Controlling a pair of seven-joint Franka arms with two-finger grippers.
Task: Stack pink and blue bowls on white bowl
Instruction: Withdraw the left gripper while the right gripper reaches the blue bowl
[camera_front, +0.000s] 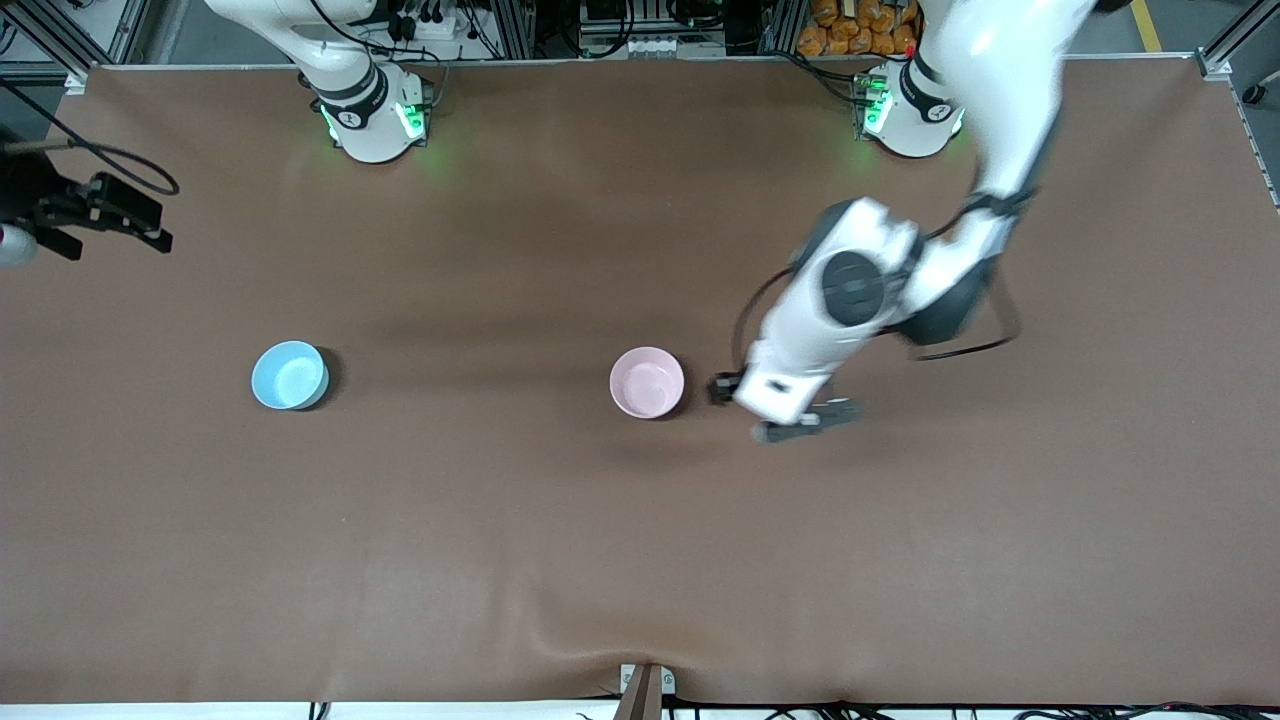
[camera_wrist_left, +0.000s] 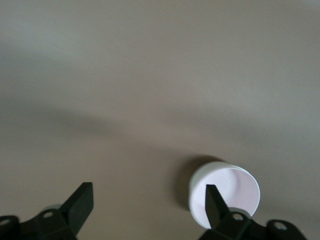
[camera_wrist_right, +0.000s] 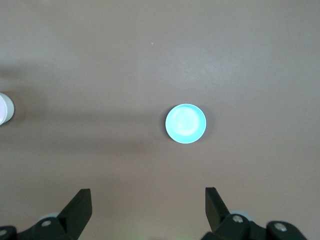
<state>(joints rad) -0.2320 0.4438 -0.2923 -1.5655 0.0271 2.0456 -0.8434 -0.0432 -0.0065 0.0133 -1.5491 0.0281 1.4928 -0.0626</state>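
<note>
Right arm: its base in the front view, gripper at the left edge of that frame. Right gripper (camera_wrist_right: 145, 210), fingers wide apart, hangs high over the round, glossy blue bowl (camera_front: 290, 375). Pink bowl (camera_front: 647, 382) mid-table, smooth, upright. Left gripper (camera_front: 790, 415) well above the table beside it, fingers spread, holding nothing. White bowl not visible. Brown table cover (camera_front: 600, 560), matte.

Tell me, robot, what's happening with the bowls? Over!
Left gripper open, well above table near pink bowl. Right gripper open, high near blue bowl. White bowl not in view. Nothing stacked.
</note>
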